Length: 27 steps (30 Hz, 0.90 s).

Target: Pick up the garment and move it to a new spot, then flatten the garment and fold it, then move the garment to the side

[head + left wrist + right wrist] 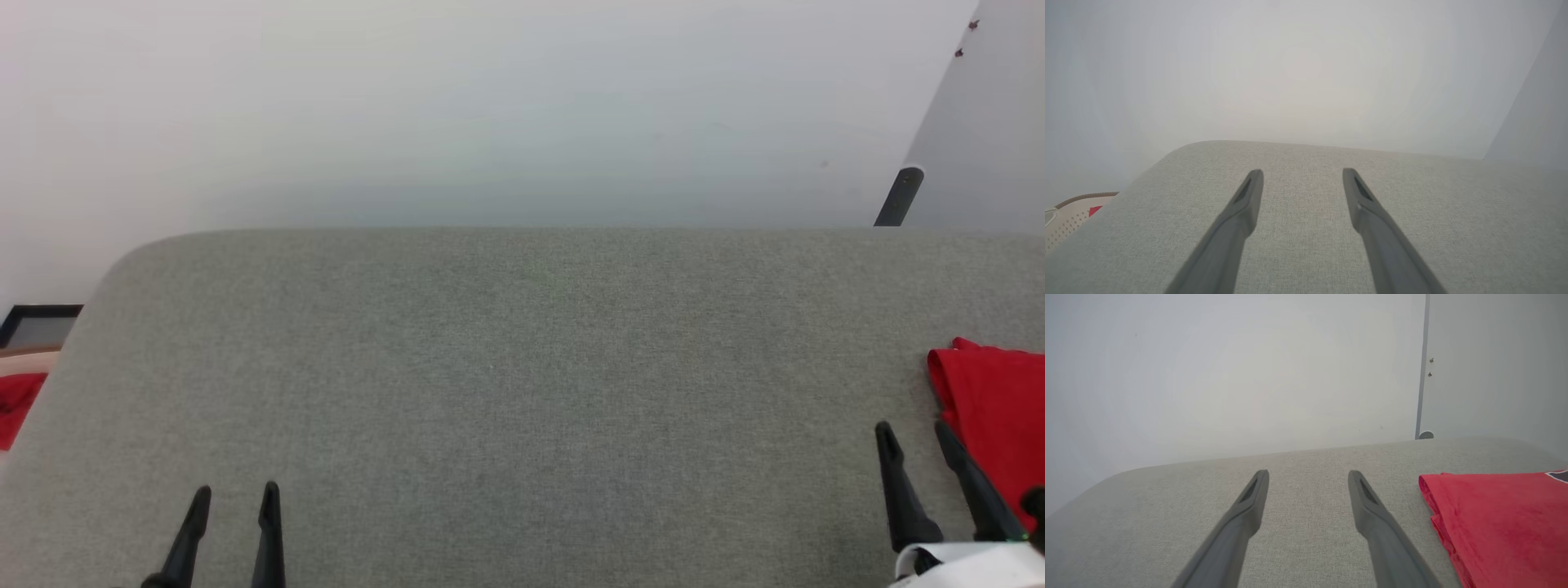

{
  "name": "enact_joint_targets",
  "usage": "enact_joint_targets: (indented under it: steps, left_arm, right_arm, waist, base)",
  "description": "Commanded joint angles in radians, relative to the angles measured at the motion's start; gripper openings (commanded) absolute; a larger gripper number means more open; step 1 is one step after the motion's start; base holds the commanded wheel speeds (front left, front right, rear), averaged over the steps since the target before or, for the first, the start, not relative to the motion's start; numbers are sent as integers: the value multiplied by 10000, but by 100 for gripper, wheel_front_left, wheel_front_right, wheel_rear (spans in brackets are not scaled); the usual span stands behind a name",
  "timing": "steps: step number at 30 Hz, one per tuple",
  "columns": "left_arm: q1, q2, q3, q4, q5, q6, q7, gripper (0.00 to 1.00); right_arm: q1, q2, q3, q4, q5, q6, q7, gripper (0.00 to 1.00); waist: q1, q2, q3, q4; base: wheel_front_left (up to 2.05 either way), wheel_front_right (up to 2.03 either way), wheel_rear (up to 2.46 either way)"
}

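Both grippers hung released and empty: the right gripper [911,426] hovered just left of the garment [992,408], apart from it, and the left gripper [237,488] hovered well to the garment's left. The garment lay on the grey cushion [490,367] at the robot's right, a flat red stack with a doubled edge (a dark scrap of trim showed at its far corner). By that lie, the picking up, flattening, folding and moving aside looked done, with nothing plainly left. Left of the garment the woven cushion ran on, a pale wall [490,106] rose behind it, a dark post [898,196] stood beyond it, and far to its left sat a pale perforated basket [1069,220].
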Motion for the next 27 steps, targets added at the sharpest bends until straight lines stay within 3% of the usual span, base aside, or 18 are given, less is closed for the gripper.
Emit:
enact_joint_targets:
  steps: [1,11,27]
  left_arm:
    - [160,-47,1,-99,50,-60,-6,100]
    - [232,-102,-94,-226,85,-75,-6,100]
    - [208,-39,-251,-190,-58,-131,-6,100]
  right_arm:
    - [308,165,-258,-341,-153,-11,148,100]
    - [947,669,-800,-1353,-514,-11,745,100]
    - [1010,814,-918,-1589,-646,-11,895,100]
  waist:
    - [0,0,-19,27]
    - [0,0,-4,19]
    - [0,0,13,-32]
  base:
    - [0,0,0]
    - [0,0,0]
    - [0,0,0]
